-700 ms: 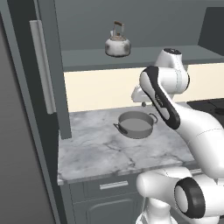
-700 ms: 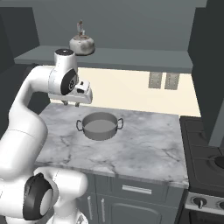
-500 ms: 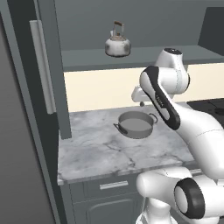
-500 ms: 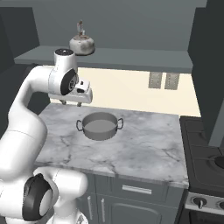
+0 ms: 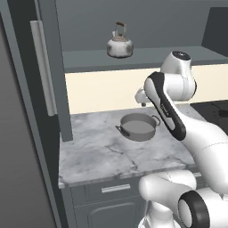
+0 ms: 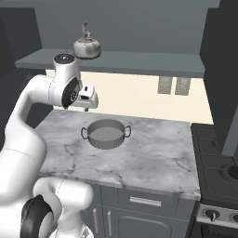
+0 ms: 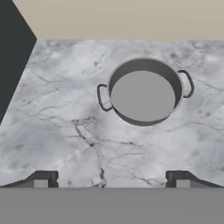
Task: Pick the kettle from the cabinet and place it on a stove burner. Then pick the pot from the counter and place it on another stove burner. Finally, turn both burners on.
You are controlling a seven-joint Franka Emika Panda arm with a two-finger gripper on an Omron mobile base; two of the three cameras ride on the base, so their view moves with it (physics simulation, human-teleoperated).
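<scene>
The fingers (image 7: 111,178) are standing spread about as wide as they go and holding nothing; in the hand view the two dark tips are rising at either side of the bottom edge with bare marble between them. They are pointing down at the worktop (image 7: 57,127), hanging above it and clear of everything on it.

Just beyond them the pot (image 7: 144,91) is sitting upright on the stone, its two small dark handles lying out to the sides across the fingers' line. It is not the first thing wanted, though.

The kettle (image 6: 87,46) is the thing the coming move turns on, and it is lying up and behind: it is standing on the open shelf of the cabinet (image 5: 133,58), well above the hand (image 6: 86,98) and nearer the wall. From the right base view it seems to be sitting almost straight over the hand, though how far back on the shelf it stands is hard to judge. Its thin arched handle (image 5: 119,30) is standing upright over the lid. So the hand will probably have to rise and turn from facing down to facing the shelf.

Farthest off to the right, the stove (image 6: 218,167) is waiting with its grates bare.
</scene>
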